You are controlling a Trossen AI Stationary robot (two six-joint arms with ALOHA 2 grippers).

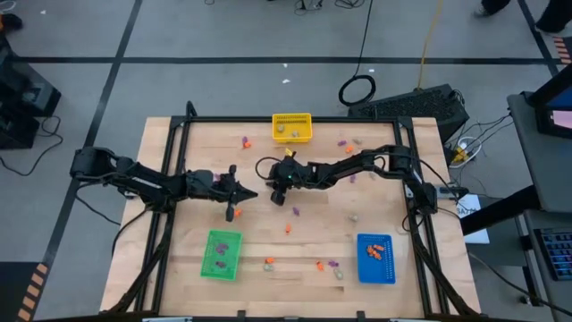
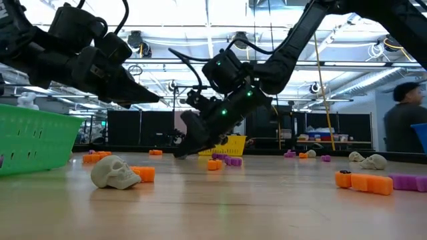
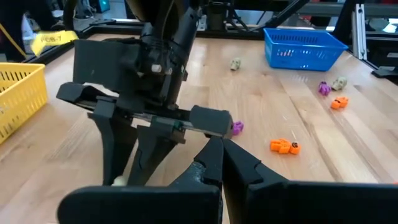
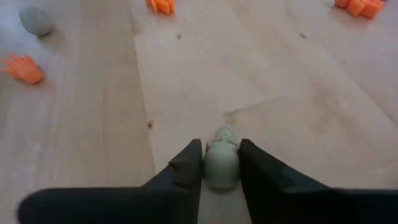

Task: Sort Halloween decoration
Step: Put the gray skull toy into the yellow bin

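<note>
Now the right claw [image 4: 221, 163] is squeezing a little grey trinket [image 4: 221, 163] between its two fingers, low over the middle of the worktop [image 1: 304, 241]. In the high view this claw [image 1: 276, 190] is sitting well below the yellow bin [image 1: 292, 127]. The left claw [image 1: 248, 193] is hanging close beside it, a bit above the wood, with its fingers pressed shut and nothing in them. Other trinkets are lying all over the worktop: a pale skull [image 2: 113, 172], orange bits [image 2: 363, 181] and purple bits [image 2: 407, 181]. Some are lying in the green bin [image 1: 221, 254] and the blue bin [image 1: 376, 258]. A person [image 2: 404, 127] is standing far back in the room.
</note>
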